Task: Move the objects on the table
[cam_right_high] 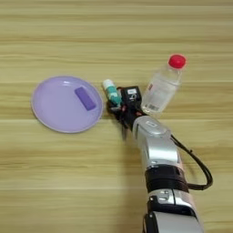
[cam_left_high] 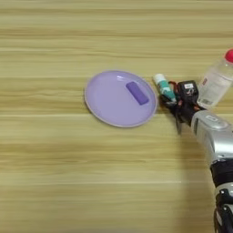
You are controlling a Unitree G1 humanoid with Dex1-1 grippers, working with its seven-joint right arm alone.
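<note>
A silver forearm (cam_right_high: 157, 148) is reaching up across the light wooden table (cam_left_high: 54, 173). Its right gripper (cam_right_high: 116, 105) is pinching a small white tube (cam_right_high: 111, 91) with a teal label, just right of a lilac plate (cam_left_high: 102, 102). A purple block (cam_left_high: 137, 93) is lying on that plate. Beyond, a clear red-capped bottle (cam_right_high: 163, 86) is lying on its side.

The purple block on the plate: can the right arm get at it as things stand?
Probably not yet: the right gripper is at the white tube, apparently gripping it. Otherwise the purple block lies uncovered on the plate.
</note>
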